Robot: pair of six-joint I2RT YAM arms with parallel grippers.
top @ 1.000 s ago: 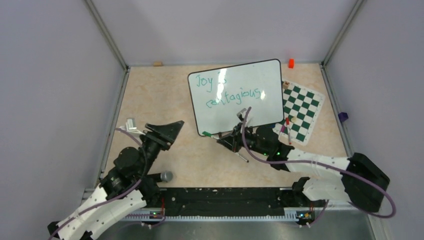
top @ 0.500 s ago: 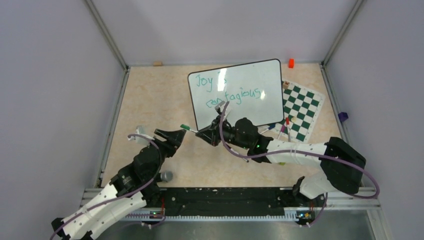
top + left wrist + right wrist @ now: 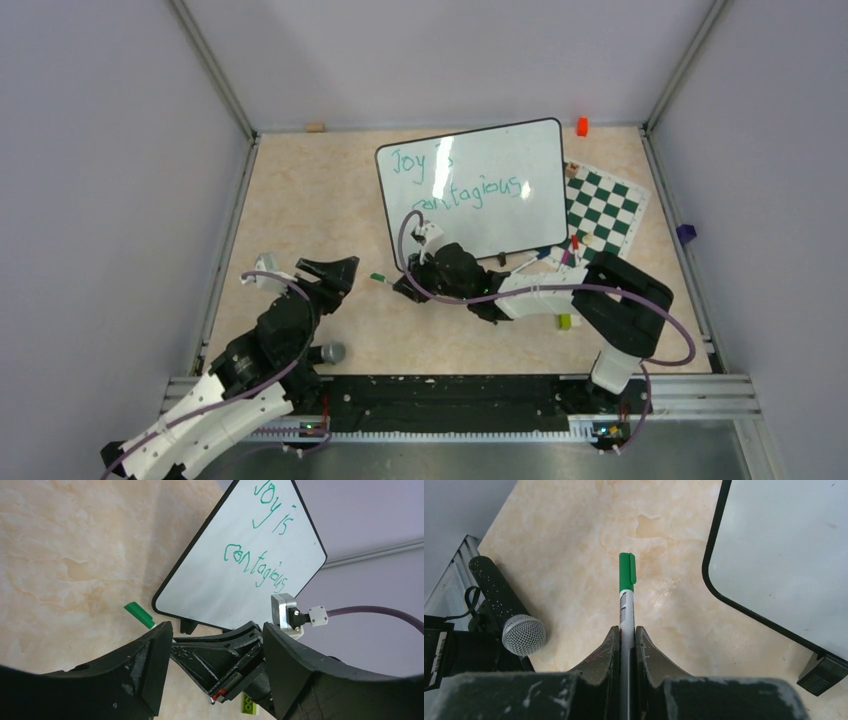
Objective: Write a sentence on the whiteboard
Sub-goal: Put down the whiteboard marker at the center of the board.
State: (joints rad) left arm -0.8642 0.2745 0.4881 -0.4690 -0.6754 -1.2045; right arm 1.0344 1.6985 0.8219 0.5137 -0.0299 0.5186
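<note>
The whiteboard (image 3: pixel 490 190) stands at the back middle with the teal sentence (image 3: pixel 465 185) "Joy is contagious" in two lines, also legible in the left wrist view (image 3: pixel 260 555). My right gripper (image 3: pixel 400 283) is shut on a green-capped white marker (image 3: pixel 626 595), held low over the table just left of the board's near corner (image 3: pixel 724 590); its cap (image 3: pixel 378 279) points left. My left gripper (image 3: pixel 335 272) is open and empty, facing the right gripper, with the marker cap (image 3: pixel 140 615) just beyond its left finger.
A microphone (image 3: pixel 328 352) lies by the left arm, also in the right wrist view (image 3: pixel 509 615). A green-and-white chess mat (image 3: pixel 600 220) with markers on it lies right of the board. A lime brick (image 3: pixel 565 321) and an orange block (image 3: pixel 582 126) are on the table.
My right gripper has swung left from the board's front edge, carrying the marker toward the left gripper. My left gripper has shifted a little and stays open.
</note>
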